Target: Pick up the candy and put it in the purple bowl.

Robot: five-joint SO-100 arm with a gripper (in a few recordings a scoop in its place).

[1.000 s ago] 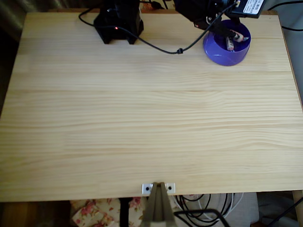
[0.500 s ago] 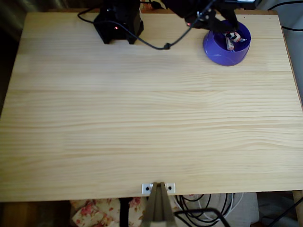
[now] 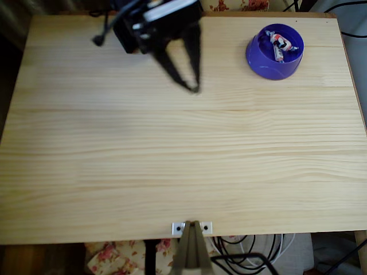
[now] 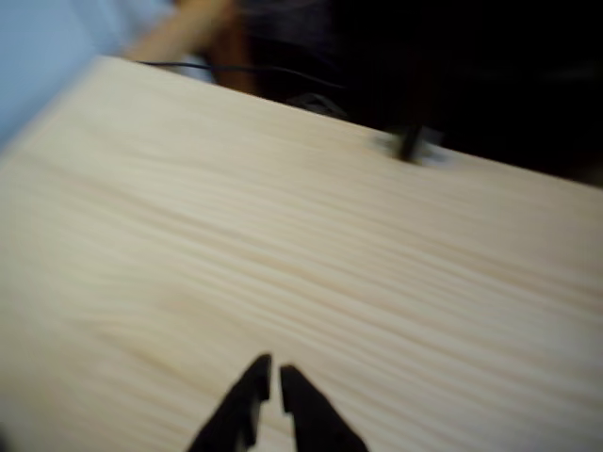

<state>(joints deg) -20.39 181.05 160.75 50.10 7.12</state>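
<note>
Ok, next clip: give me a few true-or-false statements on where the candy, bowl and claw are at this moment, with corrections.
1. The candy lies inside the purple bowl. True.
2. The claw hangs directly over the bowl. False: in the overhead view it is over bare table, well to the left of the bowl.
3. The claw is carrying the candy. False: nothing sits between its fingertips in the wrist view, and the candy is in the bowl.
4. The bowl stands near the top right corner of the table in the overhead view. True.
5. The bowl has tipped onto its side. False: it stands upright with its opening facing up.
</note>
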